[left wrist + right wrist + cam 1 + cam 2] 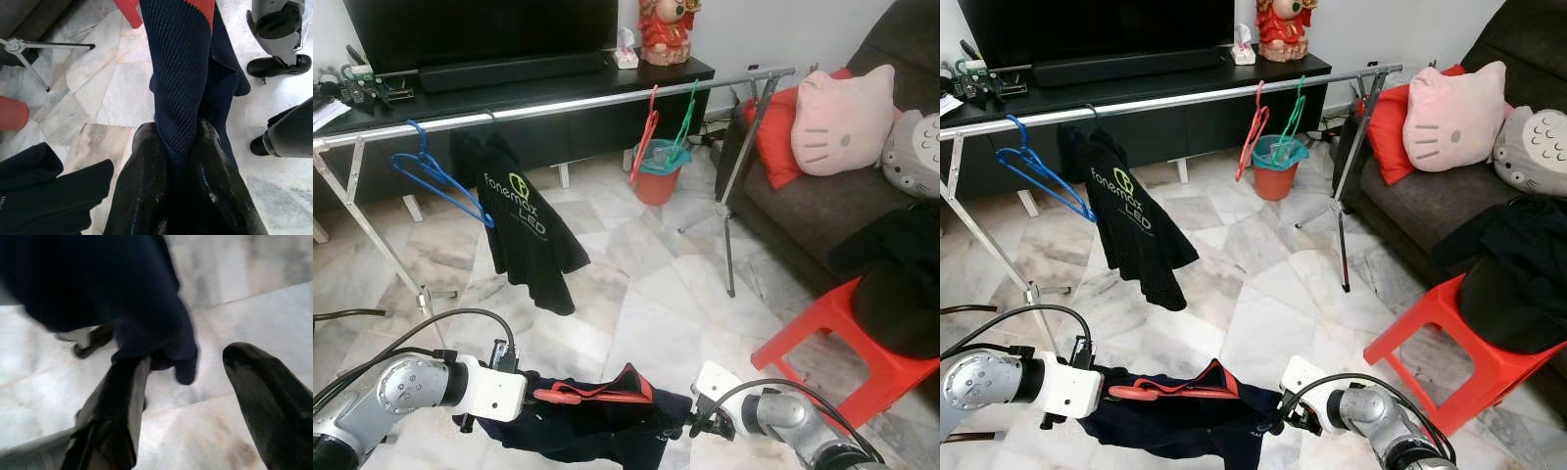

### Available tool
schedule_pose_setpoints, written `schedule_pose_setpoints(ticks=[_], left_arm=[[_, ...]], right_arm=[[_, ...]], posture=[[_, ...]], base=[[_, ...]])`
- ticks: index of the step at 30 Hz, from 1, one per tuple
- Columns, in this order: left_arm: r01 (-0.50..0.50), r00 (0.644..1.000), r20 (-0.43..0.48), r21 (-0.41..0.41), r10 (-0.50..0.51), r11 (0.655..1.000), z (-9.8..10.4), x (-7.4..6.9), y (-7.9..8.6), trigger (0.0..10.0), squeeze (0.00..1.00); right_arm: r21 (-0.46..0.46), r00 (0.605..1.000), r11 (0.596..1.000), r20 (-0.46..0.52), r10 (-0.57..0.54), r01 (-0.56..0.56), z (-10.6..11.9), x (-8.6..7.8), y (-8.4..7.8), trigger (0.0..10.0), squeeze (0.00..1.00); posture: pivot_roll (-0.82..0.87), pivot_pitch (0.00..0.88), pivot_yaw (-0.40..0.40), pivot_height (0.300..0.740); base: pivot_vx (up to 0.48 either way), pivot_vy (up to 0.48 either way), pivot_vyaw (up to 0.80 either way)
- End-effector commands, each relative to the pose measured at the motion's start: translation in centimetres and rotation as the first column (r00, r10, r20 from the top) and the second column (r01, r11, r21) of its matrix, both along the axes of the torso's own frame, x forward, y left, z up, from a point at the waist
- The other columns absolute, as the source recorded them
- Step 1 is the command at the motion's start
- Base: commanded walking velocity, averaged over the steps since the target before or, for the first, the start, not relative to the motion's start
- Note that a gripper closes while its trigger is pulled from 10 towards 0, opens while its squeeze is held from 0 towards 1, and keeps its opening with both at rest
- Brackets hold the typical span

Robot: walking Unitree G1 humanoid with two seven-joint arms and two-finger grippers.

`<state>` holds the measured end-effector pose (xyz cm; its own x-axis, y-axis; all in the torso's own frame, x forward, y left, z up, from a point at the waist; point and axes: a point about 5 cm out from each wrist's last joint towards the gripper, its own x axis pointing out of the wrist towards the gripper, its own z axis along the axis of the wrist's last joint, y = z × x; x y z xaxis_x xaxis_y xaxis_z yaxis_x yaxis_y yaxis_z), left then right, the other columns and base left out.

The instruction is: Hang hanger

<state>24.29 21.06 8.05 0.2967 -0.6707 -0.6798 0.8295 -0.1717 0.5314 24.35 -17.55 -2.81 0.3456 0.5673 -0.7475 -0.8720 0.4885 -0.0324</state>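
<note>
so the hang itself hadn't happened yet, as far as i could tell. the navy garment (597, 423) sat low and near, right in front of the robot and well apart from the rail (558, 102), which ran across the far side of the room.

the left gripper (178, 152) was clamped on a fold of that navy knit, with the cloth squeezed between both black fingers (146, 186) in the left wrist view. the right gripper (195, 377) was at the near right end of the garment with its fingers spread wide apart. the dark cloth hung by one finger there and i couldn't tell if it actually touched, so i'd call that hand released, not gripping anything.

up on the rail there was already a blue hanger (435, 176) at the far left, a black t-shirt (524, 230) next to it, and a red and a green hanger (680, 127) further right, above a red bucket (656, 176). there was bare rail between the t-shirt and those two.

my read: the garment wasn't on a hanger yet, so that part was still to do. what was left after that was lifting the whole thing, carrying it to the far rail and getting the hook over it. the collar seemed to be the red loop beside the left gripper.
</note>
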Motion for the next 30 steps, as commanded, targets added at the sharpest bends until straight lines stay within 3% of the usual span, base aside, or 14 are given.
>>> schedule_pose_setpoints(ticks=[1, 6, 7, 12, 16, 22, 26, 30], left_arm=[[-0.006, 1.000, 0.026, -0.027, 0.007, 1.000, 0.8, 0.3, -0.1, 10.0, 0.00], [-0.006, 1.000, 0.028, -0.028, 0.007, 1.000, 0.8, 0.4, -0.1, 10.0, 0.00], [-0.006, 1.000, 0.029, -0.028, 0.006, 1.000, 0.8, 0.4, -0.1, 10.0, 0.00], [-0.006, 0.999, 0.031, -0.029, 0.007, 1.000, 0.8, 0.4, -0.2, 10.0, 0.00], [-0.007, 1.000, 0.029, -0.028, 0.007, 1.000, 0.8, 0.4, -0.1, 10.0, 0.00], [-0.007, 0.999, 0.031, -0.028, 0.008, 1.000, 0.7, 0.5, -0.2, 10.0, 0.00], [-0.004, 0.999, 0.032, -0.030, 0.005, 1.000, 0.7, 0.5, -0.3, 10.0, 0.00], [-0.006, 0.999, 0.034, -0.031, 0.007, 1.000, 0.7, 0.4, -0.2, 10.0, 0.00]], right_arm=[[0.003, 0.999, 1.000, -0.029, 0.015, -0.014, -0.2, -0.4, -0.2, 10.0, 0.69], [-0.038, 1.000, 0.999, -0.015, 0.018, -0.018, -0.3, -0.4, -0.5, 10.0, 0.68], [-0.040, 1.000, 0.999, -0.017, 0.023, -0.024, -0.3, -0.5, -0.5, 10.0, 0.00], [-0.040, 1.000, 0.999, -0.012, 0.017, -0.018, -0.4, -0.4, -0.1, 10.0, 0.00], [0.029, 0.993, 0.996, -0.090, 0.081, -0.079, -0.4, -0.8, 0.5, 10.0, 0.00], [-0.010, 0.984, 0.990, -0.114, 0.140, -0.142, -0.8, -1.4, 0.6, 10.0, 0.00], [-0.015, 0.990, 0.993, -0.077, 0.116, -0.118, -0.7, -1.1, 0.8, 10.0, 0.00], [-0.077, 0.998, 0.995, 0.011, 0.065, -0.064, -0.5, -0.3, 0.6, 10.0, 0.00]], posture=[[0.04, 0.000, -0.061, 0.740], [0.04, 0.000, -0.061, 0.740], [0.04, 0.000, -0.061, 0.740], [0.04, 0.000, -0.061, 0.740], [0.04, 0.000, -0.060, 0.740], [0.04, 0.000, -0.060, 0.740], [0.04, 0.000, -0.060, 0.740], [0.04, 0.000, -0.064, 0.740]], base=[[0.000, 0.000, 0.00], [0.000, 0.000, 0.00], [0.000, 0.000, 0.00], [0.000, 0.000, 0.00], [0.000, 0.000, 0.00], [0.000, 0.000, 0.00], [0.000, 0.000, 0.00], [0.000, 0.000, 0.00]])
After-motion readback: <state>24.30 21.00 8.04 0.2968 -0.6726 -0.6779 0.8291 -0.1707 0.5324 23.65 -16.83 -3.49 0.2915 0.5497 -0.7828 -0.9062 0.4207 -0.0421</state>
